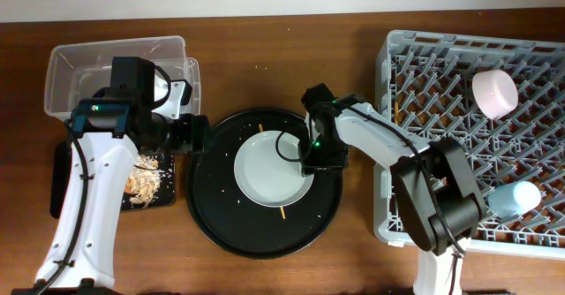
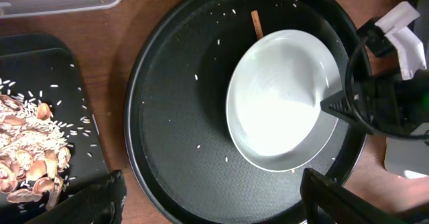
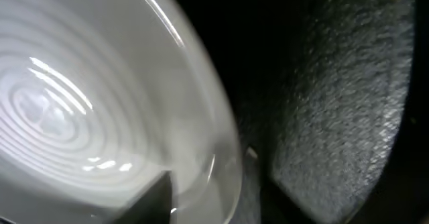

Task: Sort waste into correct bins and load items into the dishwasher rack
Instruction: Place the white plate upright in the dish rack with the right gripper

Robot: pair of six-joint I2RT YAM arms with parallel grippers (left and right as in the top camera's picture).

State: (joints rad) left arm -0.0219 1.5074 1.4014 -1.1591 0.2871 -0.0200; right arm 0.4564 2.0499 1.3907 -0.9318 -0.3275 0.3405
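The pale grey plate (image 1: 269, 170) lies on the round black tray (image 1: 212, 198), with its right rim between the fingers of my right gripper (image 1: 311, 159). In the right wrist view the rim (image 3: 201, 117) fills the frame and the gripper (image 3: 214, 190) straddles it. One chopstick (image 1: 262, 125) sticks out from under the plate. My left gripper (image 1: 191, 134) is open and empty over the tray's left edge (image 2: 214, 214). The bowl (image 1: 493, 92) and the blue cup (image 1: 523, 196) sit in the dishwasher rack (image 1: 441, 74). Beige food scraps (image 1: 146, 176) lie in the black rectangular tray (image 1: 64, 185).
The clear tub (image 1: 71, 61) stands at the back left, partly hidden by my left arm. Rice grains are scattered on the round tray (image 2: 174, 117). The wrapper, the tissue and the carrot are out of view.
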